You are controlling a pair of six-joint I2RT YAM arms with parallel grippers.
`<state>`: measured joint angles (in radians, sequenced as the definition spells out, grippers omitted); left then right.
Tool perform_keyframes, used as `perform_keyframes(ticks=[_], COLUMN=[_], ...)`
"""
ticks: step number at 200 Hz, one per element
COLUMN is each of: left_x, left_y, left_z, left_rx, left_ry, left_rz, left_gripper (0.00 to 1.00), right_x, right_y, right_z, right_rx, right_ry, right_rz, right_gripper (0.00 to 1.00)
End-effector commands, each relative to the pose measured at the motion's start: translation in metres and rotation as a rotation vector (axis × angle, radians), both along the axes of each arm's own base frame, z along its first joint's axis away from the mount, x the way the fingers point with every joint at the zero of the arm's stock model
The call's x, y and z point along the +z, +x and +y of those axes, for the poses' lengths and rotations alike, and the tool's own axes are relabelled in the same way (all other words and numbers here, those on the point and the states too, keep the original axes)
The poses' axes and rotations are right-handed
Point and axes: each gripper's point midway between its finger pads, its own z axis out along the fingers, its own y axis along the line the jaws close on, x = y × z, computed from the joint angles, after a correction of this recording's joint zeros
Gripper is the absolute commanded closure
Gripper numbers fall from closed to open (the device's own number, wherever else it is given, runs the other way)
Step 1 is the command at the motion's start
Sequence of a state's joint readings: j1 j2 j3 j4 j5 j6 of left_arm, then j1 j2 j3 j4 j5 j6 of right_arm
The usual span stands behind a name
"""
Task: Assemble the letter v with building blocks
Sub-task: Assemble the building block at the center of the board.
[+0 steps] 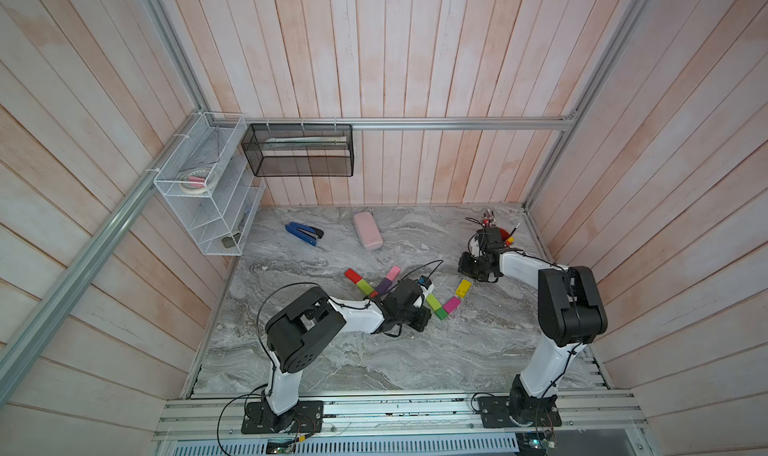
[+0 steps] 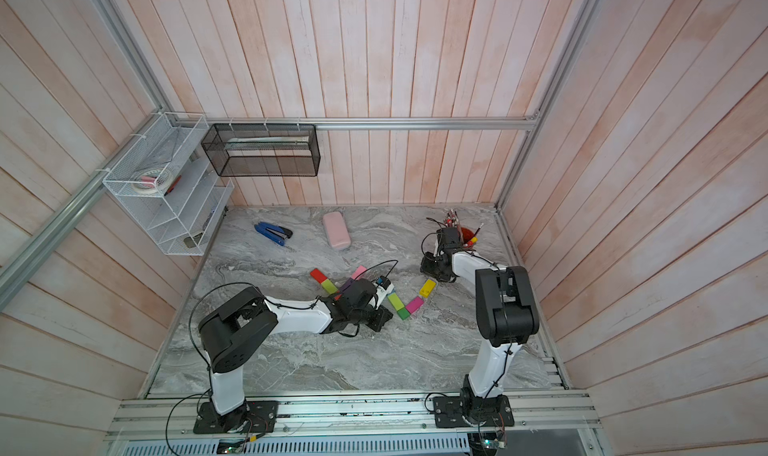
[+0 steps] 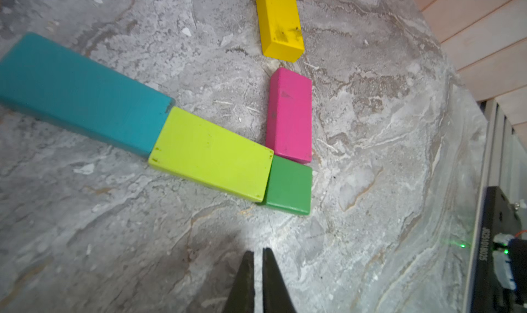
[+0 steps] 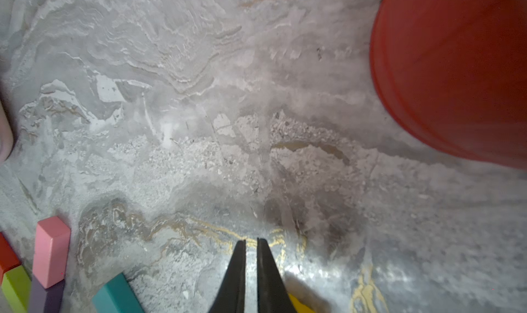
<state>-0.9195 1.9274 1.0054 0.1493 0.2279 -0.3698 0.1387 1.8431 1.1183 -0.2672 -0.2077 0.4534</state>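
In the left wrist view a teal block (image 3: pixel 82 92), a lime block (image 3: pixel 211 154) and a green cube (image 3: pixel 289 186) lie end to end. A magenta block (image 3: pixel 289 114) touches the cube, and a yellow block (image 3: pixel 279 20) lies past it across a small gap. My left gripper (image 3: pixel 258 250) is shut and empty on the table short of the cube. In both top views, red (image 1: pixel 352 274), lime (image 1: pixel 364 285), pink (image 1: pixel 392 272) and purple (image 1: pixel 384 284) blocks lie left of the wrist. My right gripper (image 4: pixel 251 240) is shut on nothing, just beyond the yellow block (image 1: pixel 463 287).
A red cup (image 4: pixel 456 69) of pens stands at the back right, close to the right wrist. A pale pink case (image 1: pixel 368 230) and a blue stapler (image 1: pixel 304 233) lie at the back. A white wire shelf (image 1: pixel 208 192) and a black mesh basket (image 1: pixel 299 150) hang on the walls.
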Motion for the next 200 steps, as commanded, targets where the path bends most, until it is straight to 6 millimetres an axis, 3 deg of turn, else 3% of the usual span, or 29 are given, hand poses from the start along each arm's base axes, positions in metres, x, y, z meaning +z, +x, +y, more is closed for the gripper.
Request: perform_keyframes(ticks=[1,37,77,200], left_x=[-0.004,-0.006,-0.007,-0.02], left_y=[-0.003,-0.004,-0.004,-0.006], left_z=[-0.002,-0.005,-0.005,-0.015], left_rx=[-0.014,-0.027,-0.028,-0.071], left_ry=[0.015,0.018,0.019,0.042], left_rz=[0.013,0.019,0.02,0.067], left_gripper=[0.94,0.99,1.0,1.0], right_x=[-0.012,-0.018,-0.009,-0.018], right_y=[-0.012,-0.021,-0.019,-0.038], right_z=[-0.002,-0.006,-0.015,-0.021], right_rx=[0.019,0.016,-0.001,-0.016], right_ry=[-0.018,-0.036,-0.083,-0.105], right_rz=[0.038,0.051,0.011,0.058], right_gripper=[0.88,0.89,0.89,0.89])
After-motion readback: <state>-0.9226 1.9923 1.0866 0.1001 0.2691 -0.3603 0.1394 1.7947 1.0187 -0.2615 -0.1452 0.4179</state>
